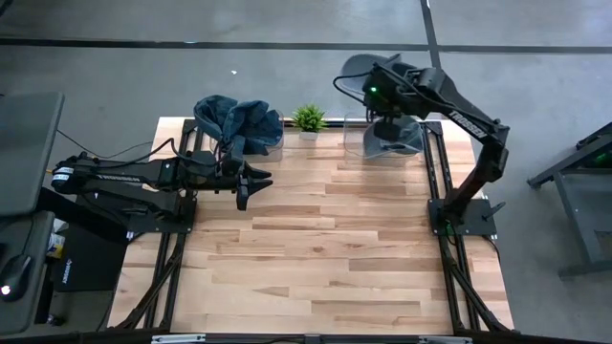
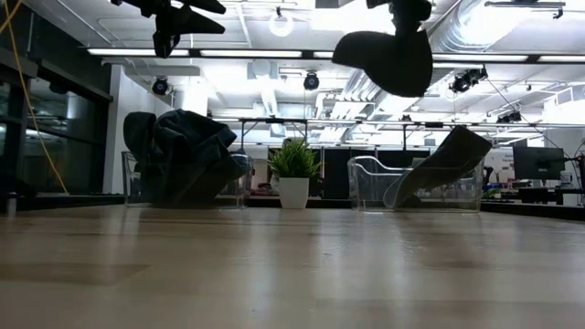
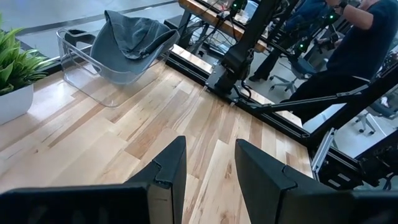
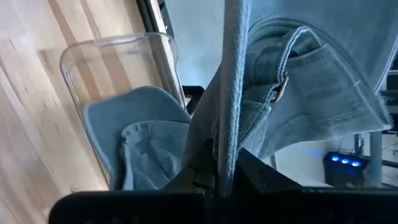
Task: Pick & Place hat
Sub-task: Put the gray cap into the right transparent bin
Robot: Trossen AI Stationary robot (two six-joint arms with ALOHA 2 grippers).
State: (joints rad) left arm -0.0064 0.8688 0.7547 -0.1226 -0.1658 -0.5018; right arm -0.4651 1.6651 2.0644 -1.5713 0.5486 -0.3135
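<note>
Hat work looks about midway to me: one is lifted and in my grip, and setting it down is what remains.

Going left to right in the high view, my left gripper hangs over the tabletop at centre left, fingers apart and holding nothing; its own wrist view shows bare planks between the two dark fingers. Just above it in the frame sits a clear bin heaped with dark blue hats. That pile looks to me like the stock still to be moved. A small potted plant stands at the top middle of the frame, between the two bins.

At the upper right, my right gripper is clamped on the hat, holding it in the air above the second clear bin. In the right wrist view the brim edge runs straight up from between my fingers, pinched tight. That bin already holds one hat, leaning against its wall in the low view.

The held hat is grey-blue washed denim with stitched seams and a small metal buckle on its back strap. It hangs limp, its brim a dark curved shape at the top of the low view.
</note>
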